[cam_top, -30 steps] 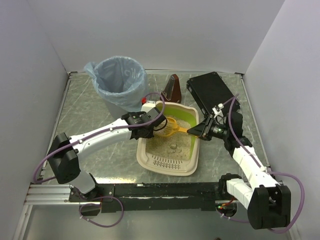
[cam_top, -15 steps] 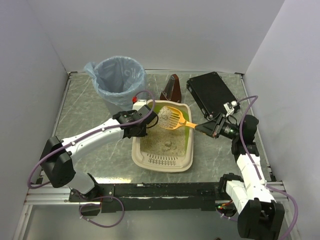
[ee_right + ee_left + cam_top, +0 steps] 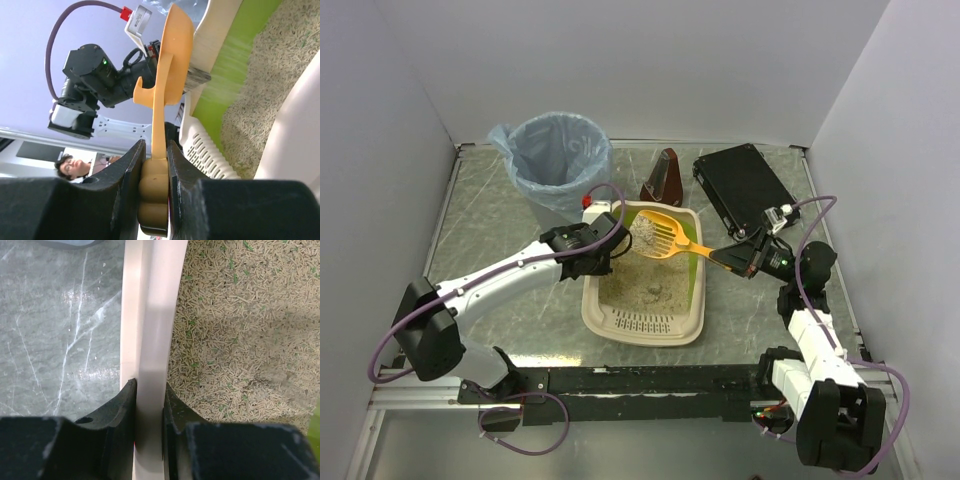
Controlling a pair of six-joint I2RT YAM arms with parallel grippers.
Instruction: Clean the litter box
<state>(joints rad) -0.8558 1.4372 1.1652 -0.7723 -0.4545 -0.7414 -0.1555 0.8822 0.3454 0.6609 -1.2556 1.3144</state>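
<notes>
Both claws had a grip. The left gripper was pinched over the left rim of the litter box, with one finger on the table side and one above the litter. The right gripper was clamped narrowly on the handle of an orange scoop.

From above, the tray sat mid-table with its slotted ledge toward the arm bases and its lime-green wall at the far end. A bare strip lay between that ledge and the base rail, with wider bare table to the left under the left arm. The scoop head hung above the far half, its handle crossing the right rim (little room on that side).

Beyond the far left corner stood a blue-lined bin. A brown triangular piece stood behind the far edge, and a black case lay far right, close behind the right claw.
</notes>
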